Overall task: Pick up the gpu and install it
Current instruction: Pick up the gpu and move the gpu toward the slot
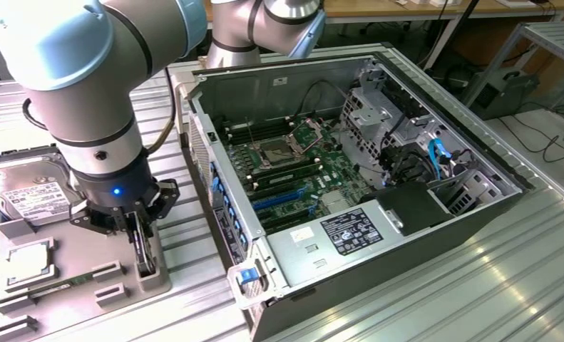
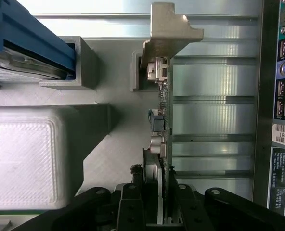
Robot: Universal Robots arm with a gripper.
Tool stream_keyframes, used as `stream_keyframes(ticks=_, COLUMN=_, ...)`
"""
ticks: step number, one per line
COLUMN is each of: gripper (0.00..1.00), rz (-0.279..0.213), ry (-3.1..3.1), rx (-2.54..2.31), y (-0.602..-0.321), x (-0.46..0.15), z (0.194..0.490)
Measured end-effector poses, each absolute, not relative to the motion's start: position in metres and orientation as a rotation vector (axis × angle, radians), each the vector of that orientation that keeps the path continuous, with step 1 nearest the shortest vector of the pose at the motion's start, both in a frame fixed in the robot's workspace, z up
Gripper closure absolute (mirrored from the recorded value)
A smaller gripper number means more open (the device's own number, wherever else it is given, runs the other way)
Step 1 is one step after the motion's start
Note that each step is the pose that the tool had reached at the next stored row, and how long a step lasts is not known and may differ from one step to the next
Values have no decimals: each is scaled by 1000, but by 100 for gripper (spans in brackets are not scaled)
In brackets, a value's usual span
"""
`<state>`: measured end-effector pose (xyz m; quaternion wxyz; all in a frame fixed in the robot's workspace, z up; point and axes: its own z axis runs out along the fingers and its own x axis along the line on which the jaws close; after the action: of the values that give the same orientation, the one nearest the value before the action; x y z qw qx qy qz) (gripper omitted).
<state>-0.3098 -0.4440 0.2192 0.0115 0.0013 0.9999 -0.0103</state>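
Observation:
The gpu stands edge-on in a slot of the grey holder block, on the exterior view's left beside the open computer case. My gripper reaches straight down over it. In the wrist view the gpu is a thin dark board with small parts along it and a pale metal bracket at its far end. My gripper has a black finger on each side of the card, pressed against it. The card still sits in the holder. Blue expansion slots lie on the motherboard inside the case.
A silver white-labelled hard drive and a small square chip rest on the same holder block. The case's rear ports are close beside the card. Cables and drive cages crowd the case's far side.

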Motion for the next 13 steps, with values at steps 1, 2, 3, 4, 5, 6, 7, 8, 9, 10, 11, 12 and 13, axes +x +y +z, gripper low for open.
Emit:
stream_keyframes(ticks=1, gripper=72, rz=-32, ry=3118, rx=4, y=-444, x=-310, z=219)
stream_keyframes(ticks=2, gripper=72, rz=-32, ry=3118, rx=4, y=-444, x=-310, z=219)
stream_keyframes(ticks=3, gripper=72, rz=-32, ry=3118, rx=4, y=-444, x=-310, z=219)
stream_keyframes(ticks=4, gripper=72, rz=-32, ry=3118, rx=4, y=-444, x=-310, z=219)
stream_keyframes(ticks=5, gripper=72, rz=-32, ry=3118, rx=4, y=-444, x=-310, z=219)
stream_keyframes(ticks=6, gripper=72, rz=-32, ry=3118, rx=4, y=-444, x=-310, z=219)
stream_keyframes(ticks=7, gripper=72, rz=-31, ry=3118, rx=4, y=-444, x=-310, z=219)
stream_keyframes(ticks=8, gripper=72, rz=-30, ry=3118, rx=4, y=-444, x=-310, z=220)
stream_keyframes(ticks=9, gripper=72, rz=-28, ry=3118, rx=4, y=-444, x=-310, z=222)
stream_keyframes(ticks=10, gripper=72, rz=-28, ry=3118, rx=4, y=-444, x=-310, z=224)
stream_keyframes(ticks=11, gripper=72, rz=-27, ry=3118, rx=4, y=-444, x=-310, z=226)
stream_keyframes(ticks=12, gripper=72, rz=-27, ry=3118, rx=4, y=-444, x=-310, z=228)
stream_keyframes(ticks=13, gripper=72, rz=-27, ry=3118, rx=4, y=-444, x=-310, z=231)
